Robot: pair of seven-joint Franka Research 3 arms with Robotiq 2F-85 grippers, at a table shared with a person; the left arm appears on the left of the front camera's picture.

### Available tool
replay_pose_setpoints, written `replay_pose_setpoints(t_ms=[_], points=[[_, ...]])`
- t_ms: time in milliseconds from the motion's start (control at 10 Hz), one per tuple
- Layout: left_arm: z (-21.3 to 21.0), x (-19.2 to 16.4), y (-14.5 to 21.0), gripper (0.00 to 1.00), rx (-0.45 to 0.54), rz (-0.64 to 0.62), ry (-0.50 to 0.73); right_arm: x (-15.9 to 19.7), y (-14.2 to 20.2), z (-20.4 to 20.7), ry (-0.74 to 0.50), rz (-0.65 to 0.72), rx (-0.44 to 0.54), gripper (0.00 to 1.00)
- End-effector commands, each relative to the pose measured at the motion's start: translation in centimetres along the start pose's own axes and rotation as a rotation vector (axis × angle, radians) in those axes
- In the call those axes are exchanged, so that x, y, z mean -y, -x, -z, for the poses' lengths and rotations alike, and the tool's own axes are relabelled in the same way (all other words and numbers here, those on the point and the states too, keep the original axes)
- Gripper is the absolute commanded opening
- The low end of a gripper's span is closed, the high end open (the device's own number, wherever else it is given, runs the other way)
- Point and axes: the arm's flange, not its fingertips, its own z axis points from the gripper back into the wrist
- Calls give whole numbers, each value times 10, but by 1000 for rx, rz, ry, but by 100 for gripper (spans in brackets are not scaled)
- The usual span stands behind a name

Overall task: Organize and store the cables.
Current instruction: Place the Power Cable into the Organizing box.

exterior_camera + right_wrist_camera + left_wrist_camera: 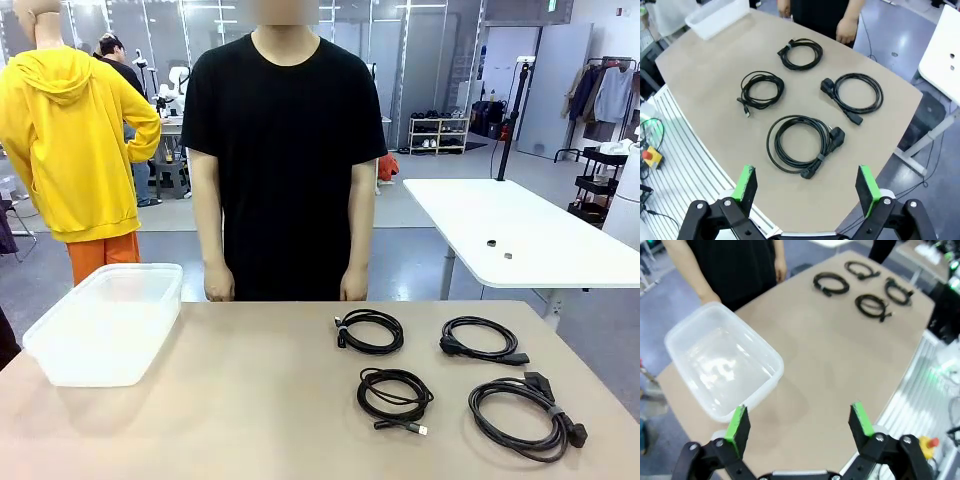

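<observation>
Several black coiled cables lie on the right half of the beige table: one at the far middle (pixel 370 331), one at the far right (pixel 483 339), a silver-tipped one nearer the middle (pixel 394 395), and the largest at the near right (pixel 526 415). In the right wrist view the large coil (pixel 802 144) lies just beyond my right gripper (pixel 807 186), which hangs open and empty above the table's edge. My left gripper (pixel 800 423) is open and empty, high over the table beside the clear plastic bin (pixel 722 360); the cables (pixel 831 283) lie far off.
The clear bin (pixel 105 322) sits at the table's far left. A person in a black shirt stands at the far edge, hands (pixel 218 285) hanging down near the table. A white table (pixel 510 230) stands behind on the right.
</observation>
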Motion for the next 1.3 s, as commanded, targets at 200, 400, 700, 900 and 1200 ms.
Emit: replay_pose_setpoints(t_ms=[200, 400, 700, 900, 1200], points=[[6, 5, -6, 100, -22, 28, 5, -8, -16, 9, -8, -39, -22, 100], [6, 5, -6, 100, -22, 28, 5, -8, -16, 9, -8, -39, -22, 100], [6, 5, -6, 100, -22, 28, 5, -8, -16, 9, -8, -39, -22, 100], [6, 5, -6, 100, -22, 28, 5, -8, -16, 9, -8, -39, -22, 100], [6, 5, -6, 100, -22, 28, 5, -8, -16, 9, -8, -39, -22, 100]])
